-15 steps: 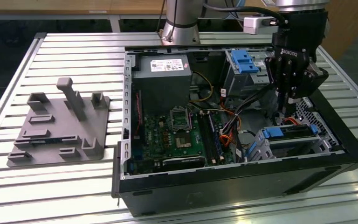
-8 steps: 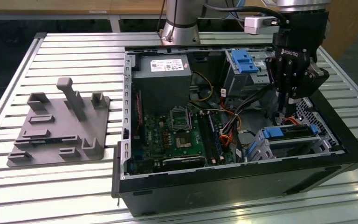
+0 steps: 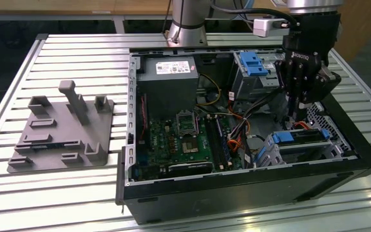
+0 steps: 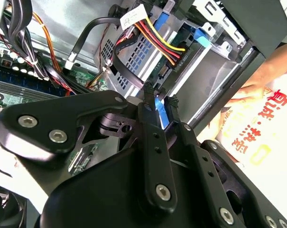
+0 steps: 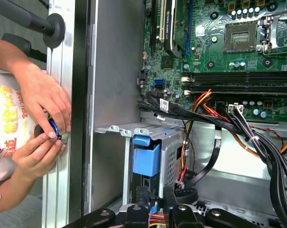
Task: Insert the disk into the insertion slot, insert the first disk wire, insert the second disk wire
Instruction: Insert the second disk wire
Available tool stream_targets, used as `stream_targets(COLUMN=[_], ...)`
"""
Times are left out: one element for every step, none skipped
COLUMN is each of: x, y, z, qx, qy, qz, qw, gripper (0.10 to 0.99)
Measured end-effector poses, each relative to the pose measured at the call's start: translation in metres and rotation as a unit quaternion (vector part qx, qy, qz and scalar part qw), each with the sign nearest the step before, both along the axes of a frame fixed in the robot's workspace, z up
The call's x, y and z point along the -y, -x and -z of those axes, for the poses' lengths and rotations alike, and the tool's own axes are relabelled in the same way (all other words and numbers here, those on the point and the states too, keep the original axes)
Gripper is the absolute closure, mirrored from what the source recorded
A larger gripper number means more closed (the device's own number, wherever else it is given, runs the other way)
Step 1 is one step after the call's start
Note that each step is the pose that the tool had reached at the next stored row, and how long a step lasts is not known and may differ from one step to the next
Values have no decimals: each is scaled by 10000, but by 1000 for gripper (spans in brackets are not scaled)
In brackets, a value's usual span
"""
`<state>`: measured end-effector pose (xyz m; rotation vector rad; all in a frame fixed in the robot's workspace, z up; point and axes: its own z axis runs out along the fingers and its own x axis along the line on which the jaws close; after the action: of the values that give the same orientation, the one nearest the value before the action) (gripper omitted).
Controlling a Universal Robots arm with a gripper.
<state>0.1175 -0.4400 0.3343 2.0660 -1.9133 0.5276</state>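
The place is a robotics lab with a test bench for computer hardware. In the exterior view, a table (image 3: 76, 53) built of ribbed aluminium profiles carries the base of an industrial arm (image 3: 187, 21). The arm's black gripper (image 3: 294, 112) reaches into an open desktop computer case (image 3: 237, 193) with its motherboard (image 3: 179, 140) laid bare. Beside the case lies a grey fixture plate (image 3: 60, 133) with pegs and pockets. Wooden furniture (image 3: 44, 6) stands behind. In the first wrist view, a person's hands (image 5: 46, 102) are near the case's outer wall.
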Motion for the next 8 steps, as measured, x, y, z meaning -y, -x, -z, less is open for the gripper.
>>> stream_targets(x=[2,3,4,4,5,5,5,6], y=[0,0,0,0,0,0,0,0], z=[1,2,3,3,4,4,5,5], qx=[0,0,0,0,0,0,0,0], qy=[0,0,0,0,0,0,1,1], qz=[0,0,0,0,0,-1,0,0], qw=[10000,10000,10000,10000,10000,10000,10000,10000], gripper=[820,820,820,820,820,831,890,890])
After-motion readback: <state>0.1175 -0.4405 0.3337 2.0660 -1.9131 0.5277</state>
